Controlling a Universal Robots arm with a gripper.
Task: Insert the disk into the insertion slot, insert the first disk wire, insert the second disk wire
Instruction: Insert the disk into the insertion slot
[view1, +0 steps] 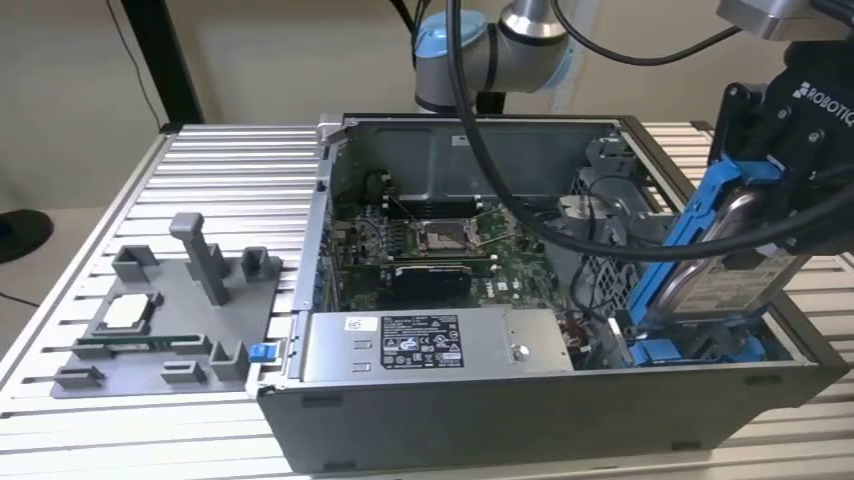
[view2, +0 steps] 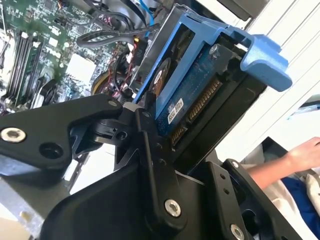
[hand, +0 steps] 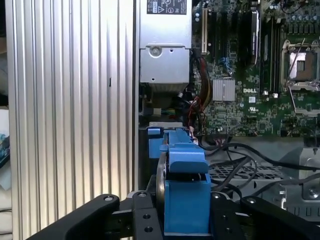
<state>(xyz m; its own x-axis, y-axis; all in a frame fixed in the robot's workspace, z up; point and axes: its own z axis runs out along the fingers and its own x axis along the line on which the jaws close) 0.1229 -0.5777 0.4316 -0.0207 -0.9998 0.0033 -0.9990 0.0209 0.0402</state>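
Fingers (view2: 150, 150) tight around the disk (view2: 197, 85)

A plain cream wall (view1: 267, 60) fills the back of the room in the exterior view, evenly and softly lit. A black upright post (view1: 163, 60) stands in front of it toward the exterior view's left. The work surface is a table (view1: 227, 160) made of long ribbed silver metal slats laid side by side. In the first wrist view the table (hand: 70, 100) catches bright light in pale lengthwise streaks. Past the table's edge, at the exterior view's far left, sits a dark rounded shape (view1: 16, 235), cut off and impossible to identify.
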